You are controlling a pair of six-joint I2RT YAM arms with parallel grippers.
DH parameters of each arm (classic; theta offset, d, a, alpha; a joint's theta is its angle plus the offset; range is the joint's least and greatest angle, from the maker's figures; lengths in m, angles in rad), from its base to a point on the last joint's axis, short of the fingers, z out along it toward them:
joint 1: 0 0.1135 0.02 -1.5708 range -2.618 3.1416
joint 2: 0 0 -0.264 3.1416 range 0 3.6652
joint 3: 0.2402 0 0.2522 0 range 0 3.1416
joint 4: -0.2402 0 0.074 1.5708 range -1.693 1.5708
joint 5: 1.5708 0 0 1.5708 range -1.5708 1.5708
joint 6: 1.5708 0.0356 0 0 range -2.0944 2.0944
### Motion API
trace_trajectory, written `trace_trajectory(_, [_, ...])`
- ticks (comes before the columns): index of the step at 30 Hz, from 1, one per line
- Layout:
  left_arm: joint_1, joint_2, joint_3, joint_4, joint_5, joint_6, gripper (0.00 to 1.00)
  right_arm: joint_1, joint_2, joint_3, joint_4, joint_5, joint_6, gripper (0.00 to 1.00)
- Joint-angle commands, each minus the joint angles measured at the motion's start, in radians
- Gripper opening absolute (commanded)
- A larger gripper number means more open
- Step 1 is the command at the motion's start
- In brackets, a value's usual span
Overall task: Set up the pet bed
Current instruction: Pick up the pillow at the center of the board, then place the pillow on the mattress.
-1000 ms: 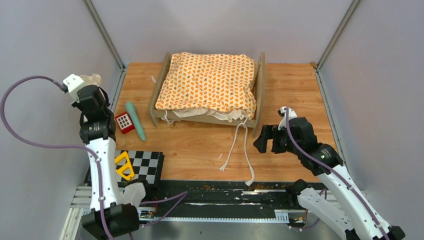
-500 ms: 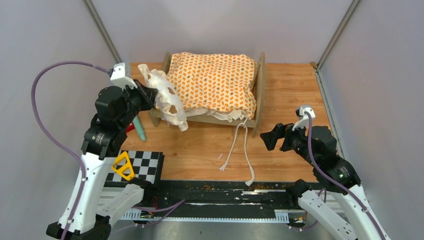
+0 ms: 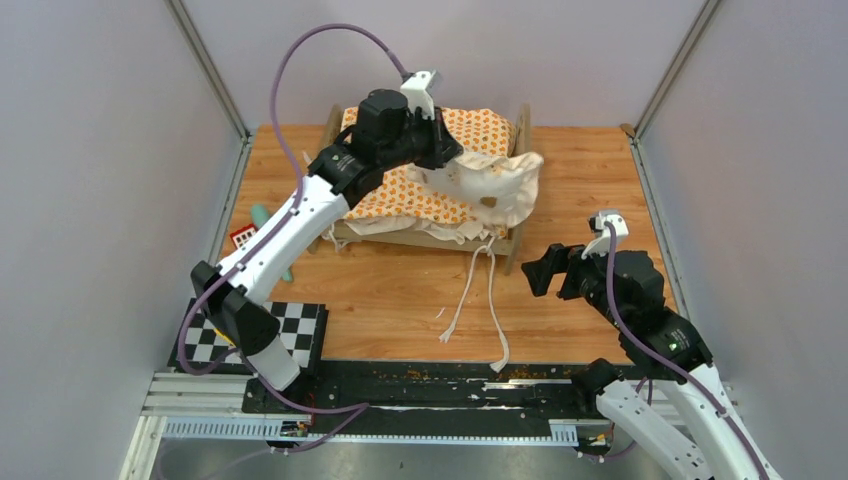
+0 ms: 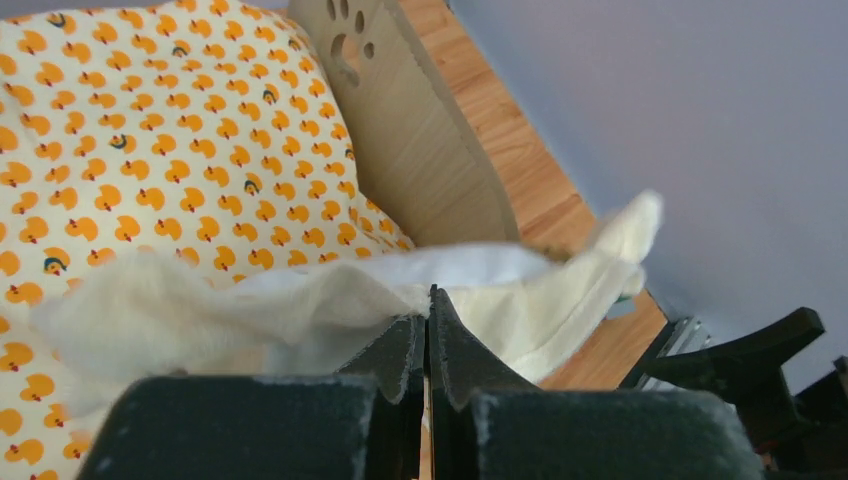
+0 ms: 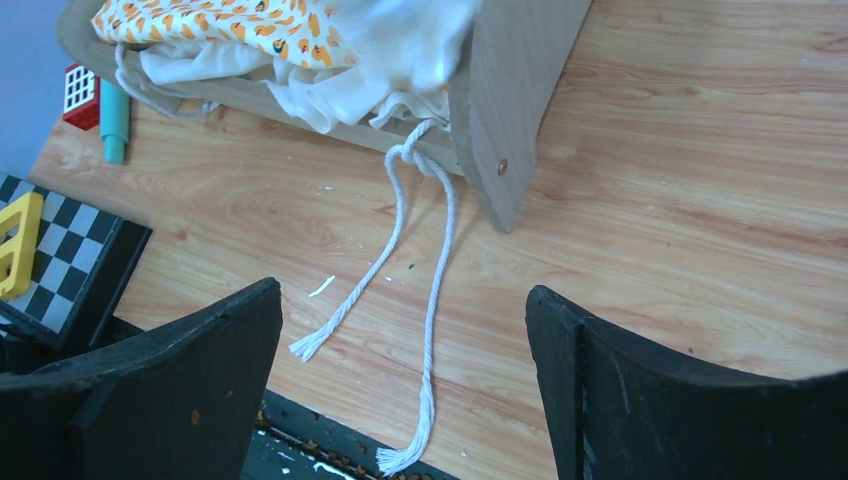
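The pet bed [image 3: 519, 222], a light-wood frame with paw-print end boards [image 4: 420, 130], stands at the back middle of the table. An orange-patterned cushion [image 3: 400, 195] lies in it, and its white ties [image 3: 490, 300] trail toward the front. My left gripper [image 3: 445, 155] is over the bed, just right of its middle, shut on a small white pillow [image 3: 495, 185] that hangs in the air over the right end board. In the left wrist view the fingertips [image 4: 428, 300] pinch the pillow's cream fabric [image 4: 250, 300]. My right gripper [image 3: 540, 262] hovers open and holds nothing, right of the ties [image 5: 435, 290].
A teal stick [image 3: 262, 215] and a red block [image 3: 243, 237] lie left of the bed. A black-and-white checkered board [image 3: 300, 325] sits at the front left, with a yellow piece [image 5: 15, 250] on it. Grey walls close in the left, back and right sides.
My left arm has swung from the far left across the bed to just right of its middle, carrying the white pillow. The right gripper has shifted slightly and stays open.
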Motion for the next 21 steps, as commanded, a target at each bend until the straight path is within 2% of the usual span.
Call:
trace_trajectory(1, [-0.003,0.023,0.082,0.001,0.004,0.078,0.0,0.003,0.006,-0.005,0.045,0.066,0.002,0.91])
trace_trajectory(4, [0.015,-0.004,-0.04,0.015,-0.083,0.115,0.0,0.004,0.019,-0.01,0.053,0.073,-0.004,0.91])
trace_trajectory(9, [0.065,-0.09,-0.302,0.131,-0.018,0.072,0.0,0.004,0.055,-0.002,0.054,0.076,-0.018,0.91])
trace_trajectory(12, [0.066,-0.147,-0.398,0.134,-0.01,0.101,0.0,0.003,0.06,-0.003,0.053,0.083,-0.023,0.91])
trace_trajectory(16, [0.068,-0.229,-0.549,0.133,-0.086,0.131,0.0,0.004,0.059,-0.018,0.068,0.081,-0.034,0.91])
trace_trajectory(21, [0.076,-0.254,-0.696,0.192,-0.201,0.148,0.0,0.003,0.087,-0.028,0.113,-0.001,-0.091,0.94])
